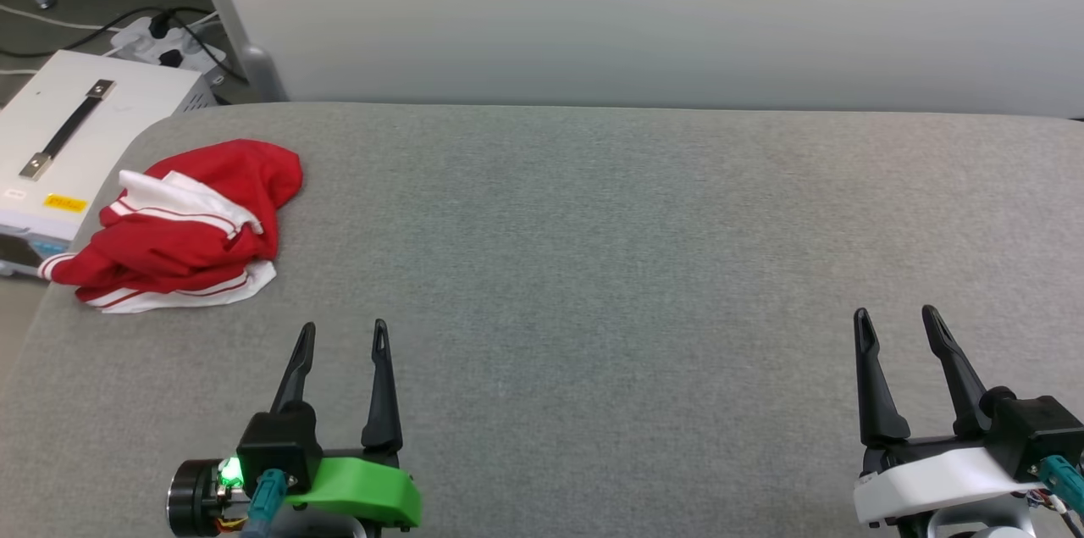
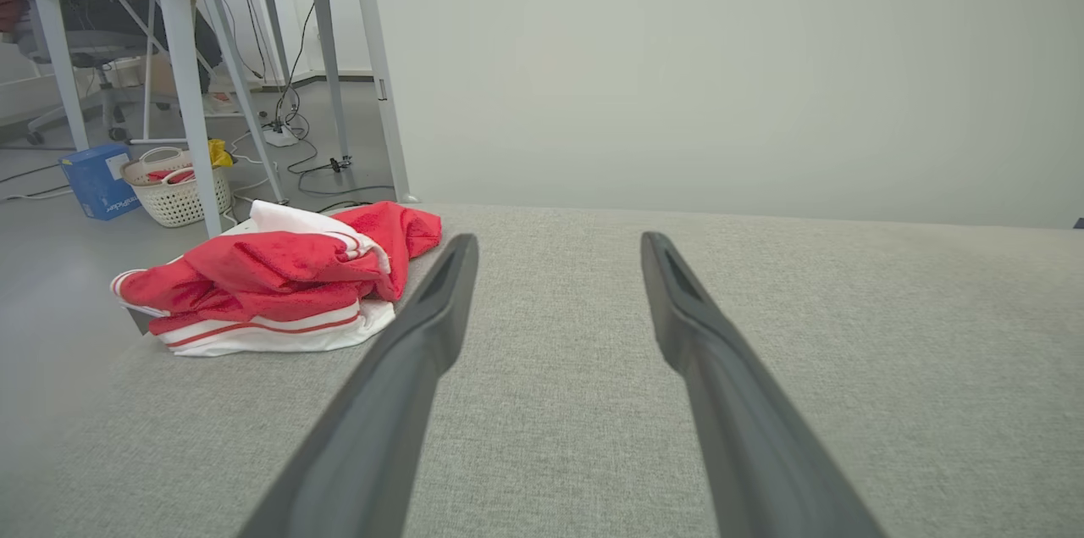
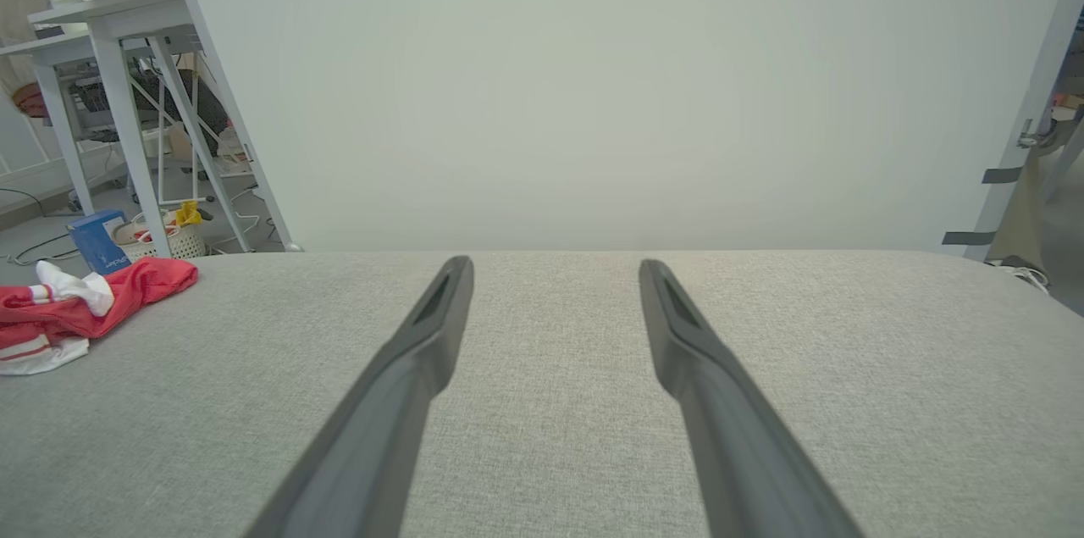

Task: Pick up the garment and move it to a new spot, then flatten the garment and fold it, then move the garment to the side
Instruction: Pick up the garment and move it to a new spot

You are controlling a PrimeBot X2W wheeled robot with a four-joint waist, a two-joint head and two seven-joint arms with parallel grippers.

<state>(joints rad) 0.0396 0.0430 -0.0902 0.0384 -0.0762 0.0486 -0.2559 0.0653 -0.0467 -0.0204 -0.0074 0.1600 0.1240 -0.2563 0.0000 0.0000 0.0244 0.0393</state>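
Note:
The garment (image 1: 182,224) is a red jersey with white sleeves and striped trim, lying crumpled in a heap near the left edge of the grey table (image 1: 610,250). In the left wrist view the garment (image 2: 279,280) sits ahead and to the left of my fingers; in the right wrist view the garment (image 3: 76,309) shows at the far left. My left gripper (image 1: 343,333) (image 2: 559,246) hovers open and empty, nearer to me and right of the heap. My right gripper (image 1: 896,319) (image 3: 555,267) is open and empty at the lower right, far from the cloth.
A pale panel wall (image 1: 644,13) rises behind the table's far edge. A white box with a handle (image 1: 68,131) stands off the table's left side, with cables and a power strip (image 1: 169,42) on the floor. Desk legs (image 2: 190,80) and a basket (image 2: 174,186) stand beyond.

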